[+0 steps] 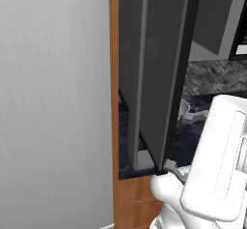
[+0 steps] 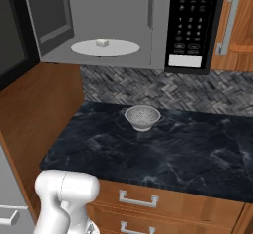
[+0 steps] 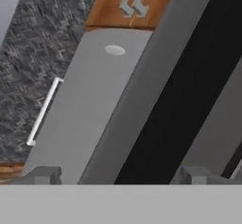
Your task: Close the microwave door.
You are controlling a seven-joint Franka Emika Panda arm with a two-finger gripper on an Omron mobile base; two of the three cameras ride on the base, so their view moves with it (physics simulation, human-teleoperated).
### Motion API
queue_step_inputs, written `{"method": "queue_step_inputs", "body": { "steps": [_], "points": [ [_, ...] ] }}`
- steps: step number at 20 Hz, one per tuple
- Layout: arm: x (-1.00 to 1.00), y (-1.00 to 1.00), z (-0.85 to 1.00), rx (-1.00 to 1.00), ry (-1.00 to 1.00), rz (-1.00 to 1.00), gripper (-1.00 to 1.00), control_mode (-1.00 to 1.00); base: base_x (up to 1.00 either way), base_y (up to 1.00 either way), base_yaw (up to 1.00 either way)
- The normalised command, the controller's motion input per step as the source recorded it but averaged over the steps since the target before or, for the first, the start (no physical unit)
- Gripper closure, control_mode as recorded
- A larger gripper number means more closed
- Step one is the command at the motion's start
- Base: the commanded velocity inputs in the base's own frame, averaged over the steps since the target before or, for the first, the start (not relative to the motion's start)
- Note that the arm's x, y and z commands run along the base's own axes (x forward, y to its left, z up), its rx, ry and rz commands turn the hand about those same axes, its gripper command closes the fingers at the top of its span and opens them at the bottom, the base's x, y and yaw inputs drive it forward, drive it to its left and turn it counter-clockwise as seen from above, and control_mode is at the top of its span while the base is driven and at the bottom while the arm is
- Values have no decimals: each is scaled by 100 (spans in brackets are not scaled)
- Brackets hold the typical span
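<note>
In the hand view the end effector (image 3: pixel 118 176) sits right up against the microwave door (image 3: pixel 189 90), its two grey fingertips (image 3: pixel 45 175) set wide apart at the bottom of the picture with nothing between them, so it is open. The door runs diagonally across that view as a broad black band edged with grey; whether a fingertip touches it cannot be told.

From the left base view the microwave door (image 1: pixel 164 68) stands swung out from the microwave, seen nearly edge-on: a large flat dark grey panel with a black rim down its near edge and a paler grey vertical strip. Its top is cut off by the frame, and its lower corner meets the white arm, which hides what lies below. Just left of the door runs the orange wooden trim (image 1: pixel 114 78), and left of that the brushed-metal wall panel (image 1: pixel 53 102).

In the right base view the door (image 2: pixel 15 40) hangs open at the microwave's left side, cropped by the picture edge. The microwave cavity (image 2: pixel 108 11) is exposed, with a pale turntable (image 2: pixel 105 48) carrying a small whitish object (image 2: pixel 102 43) too small to identify. Right of the cavity is the black keypad panel (image 2: pixel 190 25). Below the microwave, on the dark counter (image 2: pixel 197 154), sits a metal colander (image 2: pixel 142 116).
</note>
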Motion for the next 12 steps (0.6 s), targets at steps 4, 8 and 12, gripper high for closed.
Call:
{"method": "queue_step_inputs", "body": {
  "steps": [4,8,12],
  "points": [
    [47,21,-20,-3,-3,-41,-100,-100,0,0,0],
    [18,13,-20,0,-4,-48,-100,-100,0,0,0],
    [16,0,-22,0,-5,-47,-100,-100,0,0,0]
  ]
}}
